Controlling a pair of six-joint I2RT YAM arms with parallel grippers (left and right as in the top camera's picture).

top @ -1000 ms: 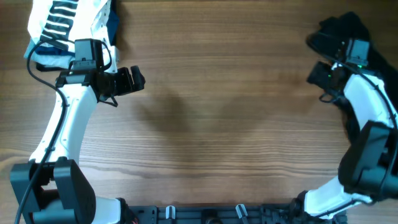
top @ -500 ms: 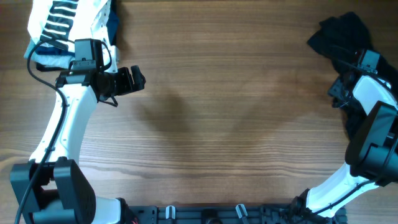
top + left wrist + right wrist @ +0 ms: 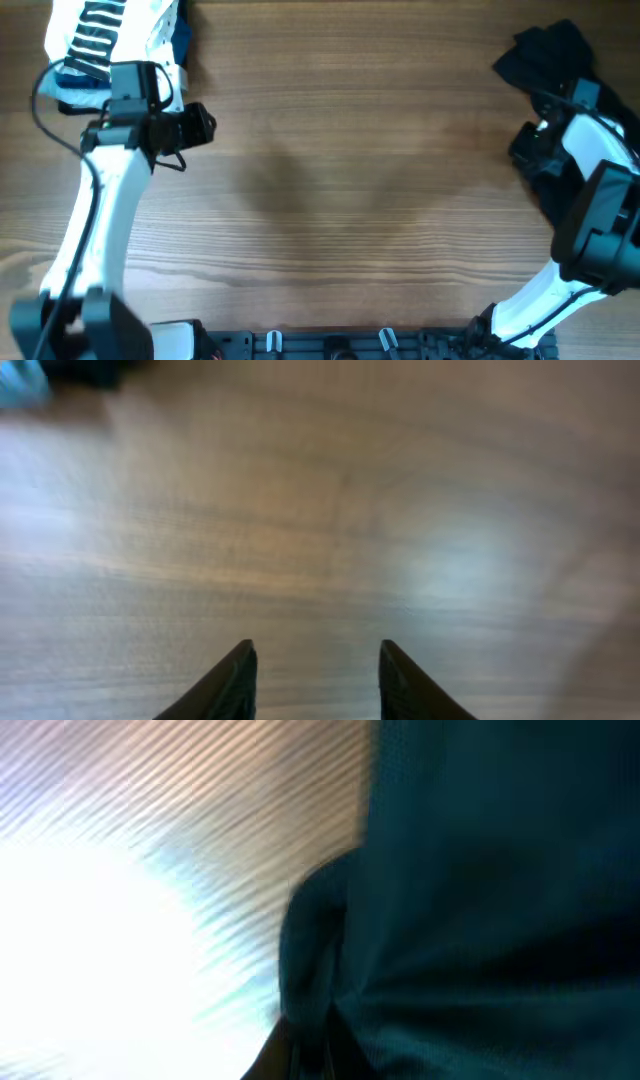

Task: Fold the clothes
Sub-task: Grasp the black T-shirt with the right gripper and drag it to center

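Note:
The clothes, a crumpled black T-shirt (image 3: pixel 548 52), lie at the table's far right edge, partly under my right arm. My right gripper (image 3: pixel 527 150) sits at the heap's near left side, shut on a fold of the dark fabric (image 3: pixel 480 900), which bunches into the pinched jaws (image 3: pixel 320 1055) and fills most of the right wrist view. My left gripper (image 3: pixel 196 128) hovers over bare wood on the left of the table, far from the shirt. Its two fingertips (image 3: pixel 240 675) stand apart with only tabletop between them, so the left gripper (image 3: pixel 315 655) is open and empty.
A white garment with black stripes (image 3: pixel 95 30) lies at the back left corner on folded light-blue pieces (image 3: pixel 75 95), with a dark-blue piece (image 3: pixel 182 35) beside it. A bit of the light-blue cloth (image 3: pixel 20 382) shows in the left wrist view. The wooden table (image 3: pixel 350 180) spans between the arms.
My right gripper has closed on the black fabric and shifted slightly left and nearer. The left gripper has risen slightly and its jaws have narrowed.

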